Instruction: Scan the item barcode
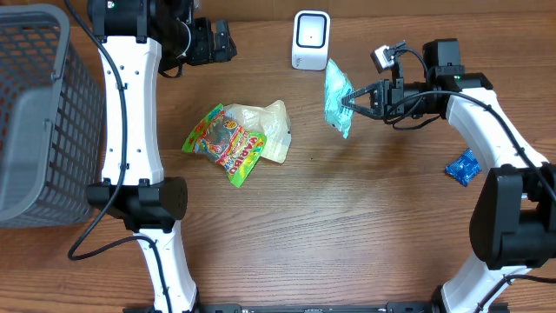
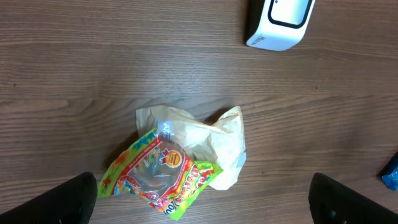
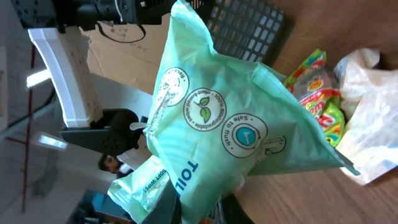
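**Operator:** Where does the item stand at this step?

**Engineer:** The wipes pack hangs above the table. The right gripper clamps it at one edge, with the jaws nearly closed on the film. The pack sits just beside the scanner, on that unit's right-arm side and slightly nearer the robot bases, and does not touch it.

**Operator:** And the other arm?

**Engineer:** The left gripper is spread fully wide and holds nothing. It hovers at the far edge of the table, left of the scanner. Its camera looks down on the candy bag and the pale plastic bag. It should be left out of the scan path.

**Operator:** How should the scan be done well?

**Engineer:** No barcode can be seen in any view. The right wrist view shows only the face with round emblems.

The likely procedure is as follows:
- Rotate the wrist slowly so that each printed face passes before the scanner window.
- Present the pack flat-on rather than edge-on.
- Let the pack hang taut under its own weight, because the film is soft and creased and a wrinkle may break the code.
- Grip firmly, since a thin edge may slip.
- Bring the pack near the window without striking the housing.
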Available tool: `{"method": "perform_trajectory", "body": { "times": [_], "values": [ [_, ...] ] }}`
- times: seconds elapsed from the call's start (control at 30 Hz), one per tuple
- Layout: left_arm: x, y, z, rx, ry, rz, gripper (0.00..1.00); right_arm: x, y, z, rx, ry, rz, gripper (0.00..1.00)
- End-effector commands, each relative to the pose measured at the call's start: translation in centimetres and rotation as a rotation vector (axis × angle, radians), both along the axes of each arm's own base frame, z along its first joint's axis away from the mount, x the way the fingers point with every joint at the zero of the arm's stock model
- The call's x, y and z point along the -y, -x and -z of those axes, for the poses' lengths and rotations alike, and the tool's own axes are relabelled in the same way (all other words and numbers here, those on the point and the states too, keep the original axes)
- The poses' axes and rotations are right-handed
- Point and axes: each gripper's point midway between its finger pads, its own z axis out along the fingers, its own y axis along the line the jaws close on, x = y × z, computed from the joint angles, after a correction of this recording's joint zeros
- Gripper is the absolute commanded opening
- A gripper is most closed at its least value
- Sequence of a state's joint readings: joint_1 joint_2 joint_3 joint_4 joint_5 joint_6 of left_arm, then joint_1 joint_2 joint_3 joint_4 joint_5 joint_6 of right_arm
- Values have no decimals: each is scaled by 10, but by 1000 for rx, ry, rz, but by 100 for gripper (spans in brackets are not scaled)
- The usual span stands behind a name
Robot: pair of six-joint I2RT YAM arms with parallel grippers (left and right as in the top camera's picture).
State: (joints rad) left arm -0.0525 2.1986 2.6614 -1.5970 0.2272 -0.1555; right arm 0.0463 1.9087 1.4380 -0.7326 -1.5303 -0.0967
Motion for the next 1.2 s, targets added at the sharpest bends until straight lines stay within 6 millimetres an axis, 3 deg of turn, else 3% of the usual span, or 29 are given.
{"method": "perform_trajectory", "body": {
  "times": [0.0,0.07,0.13,0.3,0.4,0.47,0.53,0.57,0.63,0.7,0.77,0.9,1.17],
  "values": [
    [3,5,-12,25,2,1,100,1,0,-17,95,-39,-14,3],
    [3,5,-12,25,2,1,100,1,-2,-11,91,-5,1,3],
    [3,5,-12,25,2,1,100,2,-8,7,59,98,45,4],
    [3,5,-12,25,2,1,100,24,-17,96,-135,638,223,4],
    [3,5,-12,25,2,1,100,32,-13,124,-172,868,274,4],
    [3,5,-12,25,2,1,100,48,-12,142,-177,1113,356,4],
    [3,5,-12,25,2,1,100,68,-13,149,-162,1322,450,4],
    [3,5,-12,25,2,1,100,90,-15,147,-117,1543,574,4],
    [3,5,-12,25,2,1,100,111,-15,134,-41,1755,722,4],
    [3,5,-12,25,2,1,100,123,-12,116,58,1925,852,4],
    [3,5,-12,25,2,1,100,123,-8,100,163,2026,907,4],
    [3,5,-12,25,2,1,100,113,-3,95,273,2113,873,4],
    [3,5,-12,25,2,1,100,114,-3,150,400,2390,523,4]
  ]
}}
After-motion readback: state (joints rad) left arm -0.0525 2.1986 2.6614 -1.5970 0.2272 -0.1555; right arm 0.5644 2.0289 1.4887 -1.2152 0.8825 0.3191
